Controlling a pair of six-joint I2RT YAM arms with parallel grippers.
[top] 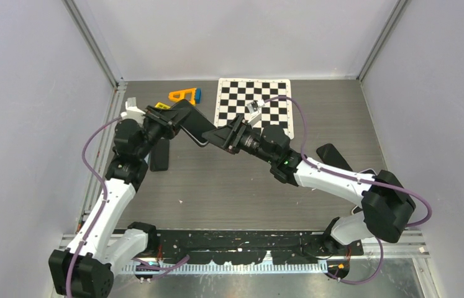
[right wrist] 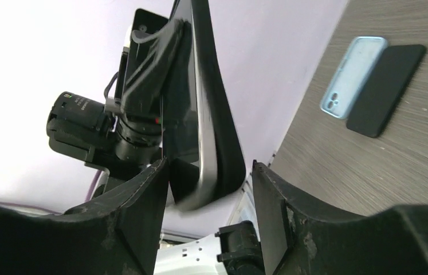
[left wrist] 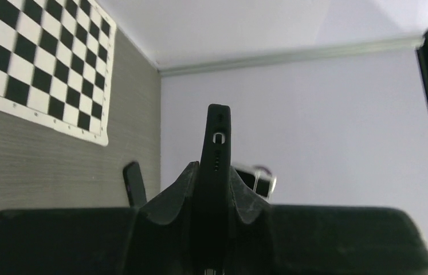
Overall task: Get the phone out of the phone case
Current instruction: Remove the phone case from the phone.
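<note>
Clamped left claw (left wrist: 214, 175) hides part of phone case (left wrist: 218, 123)

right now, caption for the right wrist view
Right gripper open around the cased phone held up by the left gripper.

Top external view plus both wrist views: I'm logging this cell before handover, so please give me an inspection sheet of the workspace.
Surface: grey wood-grain table; one small pale speck.
Job's things: cased phone held above the table between the arms.
Clutter: checkerboard sheet; orange, blue and yellow pieces at the back; black slab; light blue case beside another dark slab.
Grippers: left gripper shut on the cased phone; right gripper open, fingers straddling its end.
Cables: purple cables along both arms.
Surroundings: pale walls; metal frame posts.
</note>
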